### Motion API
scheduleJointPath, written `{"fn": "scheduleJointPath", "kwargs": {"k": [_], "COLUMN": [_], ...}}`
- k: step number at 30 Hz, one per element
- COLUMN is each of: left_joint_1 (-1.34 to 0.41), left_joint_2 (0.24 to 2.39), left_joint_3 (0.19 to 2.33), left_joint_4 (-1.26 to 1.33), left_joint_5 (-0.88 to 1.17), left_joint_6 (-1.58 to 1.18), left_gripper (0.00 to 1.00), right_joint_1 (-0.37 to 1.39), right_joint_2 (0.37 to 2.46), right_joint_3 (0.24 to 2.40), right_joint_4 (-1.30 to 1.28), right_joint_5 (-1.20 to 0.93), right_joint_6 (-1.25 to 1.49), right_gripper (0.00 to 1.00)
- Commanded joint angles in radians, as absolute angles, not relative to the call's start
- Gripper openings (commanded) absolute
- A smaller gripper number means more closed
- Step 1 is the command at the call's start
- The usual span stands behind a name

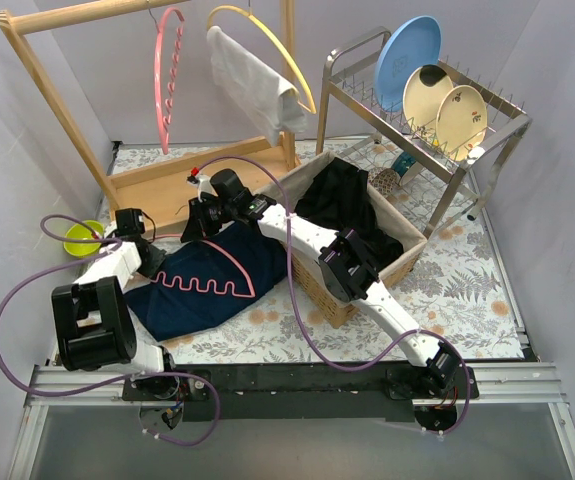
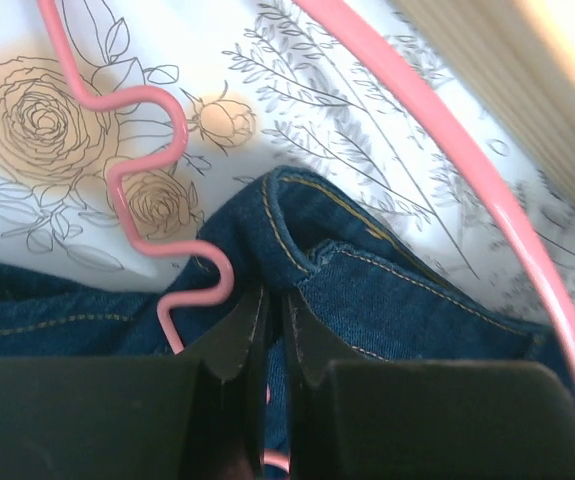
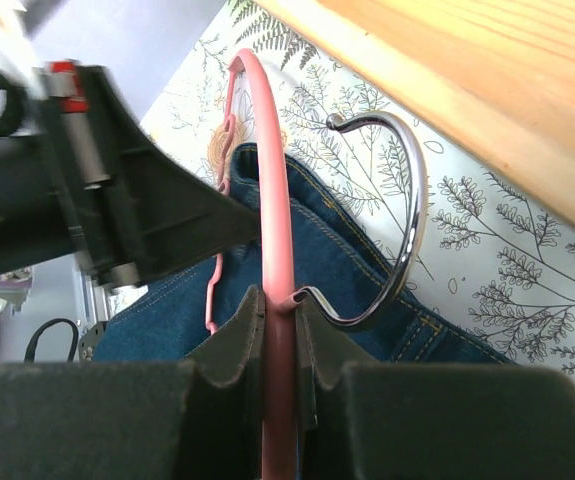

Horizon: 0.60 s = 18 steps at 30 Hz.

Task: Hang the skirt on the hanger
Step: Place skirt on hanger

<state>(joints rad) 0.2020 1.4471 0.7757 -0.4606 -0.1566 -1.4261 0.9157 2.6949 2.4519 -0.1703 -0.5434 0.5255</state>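
A dark blue denim skirt (image 1: 192,300) lies flat on the floral table at the left. A pink hanger (image 1: 207,283) with a wavy lower bar lies on top of it. My right gripper (image 1: 202,215) is shut on the hanger's top bar, right beside its metal hook (image 3: 412,200); the right wrist view shows the pink bar (image 3: 272,180) pinched between the fingers (image 3: 279,300) above the skirt (image 3: 167,300). My left gripper (image 1: 152,258) is shut on the skirt's waistband edge; the left wrist view shows denim (image 2: 417,310) between the fingers (image 2: 275,300), with the hanger (image 2: 464,158) arching over it.
A wooden clothes rack (image 1: 167,180) stands behind, with a second pink hanger (image 1: 167,80) and a yellow hanger bearing a white cloth (image 1: 257,80). A wicker basket (image 1: 407,260) of black clothes sits to the right, a dish rack (image 1: 467,170) behind it. A green object (image 1: 82,238) lies at far left.
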Motion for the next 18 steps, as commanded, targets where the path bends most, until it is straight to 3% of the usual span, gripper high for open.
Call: {"fn": "scheduleJointPath", "kwargs": {"k": [1, 12, 18], "left_joint_1": [0.207, 0.209, 0.209], "left_joint_2": [1.307, 1.065, 0.826], "left_joint_3": [0.793, 0.818, 0.864], "left_joint_4": [-0.477, -0.580, -0.690], "left_joint_5": [-0.144, -0.061, -0.038], "left_joint_6": [-1.393, -1.362, -1.367], "left_gripper": [0.00, 0.00, 0.00], "right_joint_1": [0.911, 0.923, 0.917], "right_joint_2": [2.839, 2.797, 2.694], "right_joint_3": [2.500, 2.473, 2.384], "right_joint_4": [-0.173, -0.212, -0.213], "right_joint_5": [-0.506, -0.511, -0.489], "right_joint_6": [0.499, 0.420, 0.367], "right_gripper": [0.01, 0.01, 0.01]}}
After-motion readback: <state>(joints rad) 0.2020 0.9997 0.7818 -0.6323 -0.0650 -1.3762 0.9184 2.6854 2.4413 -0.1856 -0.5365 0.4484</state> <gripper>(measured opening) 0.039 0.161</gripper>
